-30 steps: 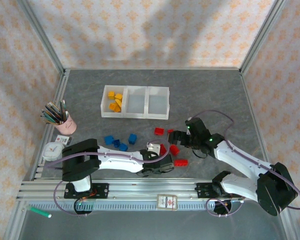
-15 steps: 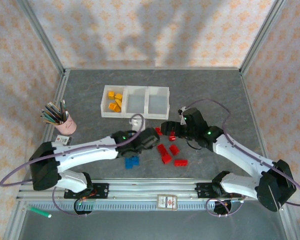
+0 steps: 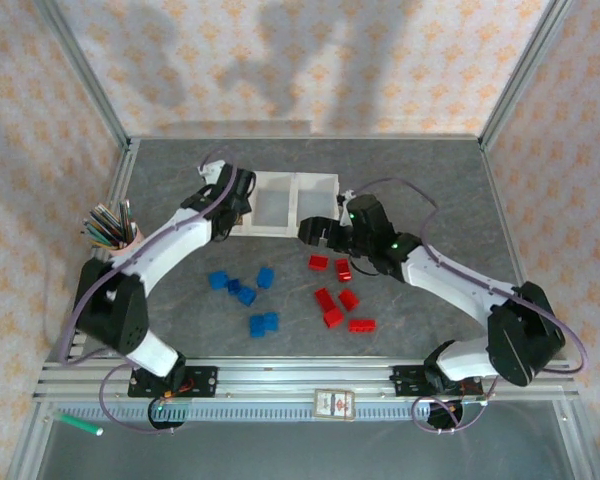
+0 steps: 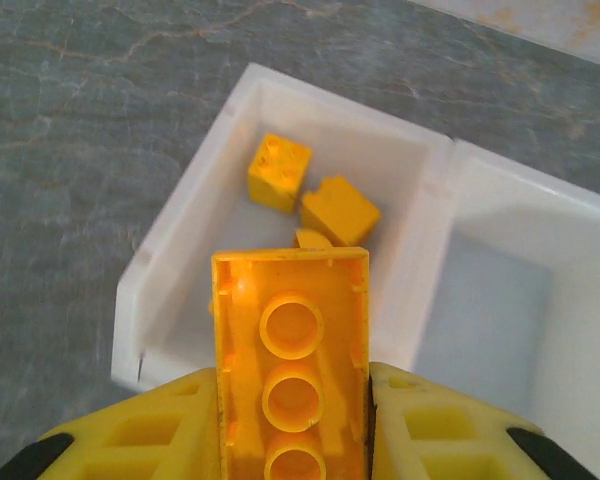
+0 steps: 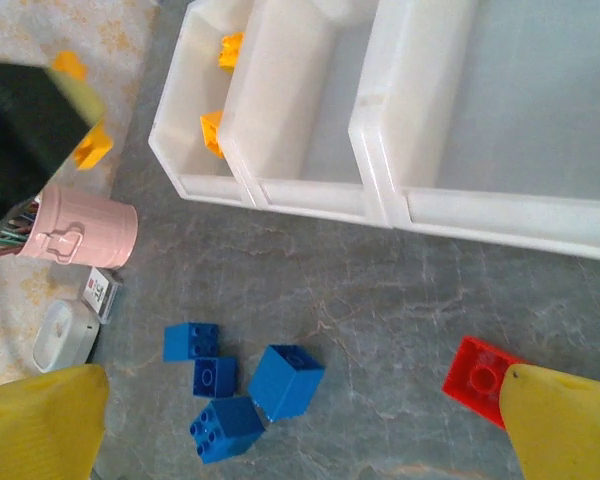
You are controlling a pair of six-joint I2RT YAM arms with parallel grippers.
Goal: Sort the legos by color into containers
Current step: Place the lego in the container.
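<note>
L tool [image 4: 292, 395] is clenching a yellow-orange studded plastic brick [image 4: 290, 320] over the left compartment of the white translucent plastic bins [image 4: 170, 240]. It's best lowering centrally before dropping. R tool [image 3: 315, 232] is hanging released.

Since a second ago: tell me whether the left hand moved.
Yes. In the top view the left hand has swung up and left, from well short of the white bins to over their left end, shut on a yellow brick.
</note>
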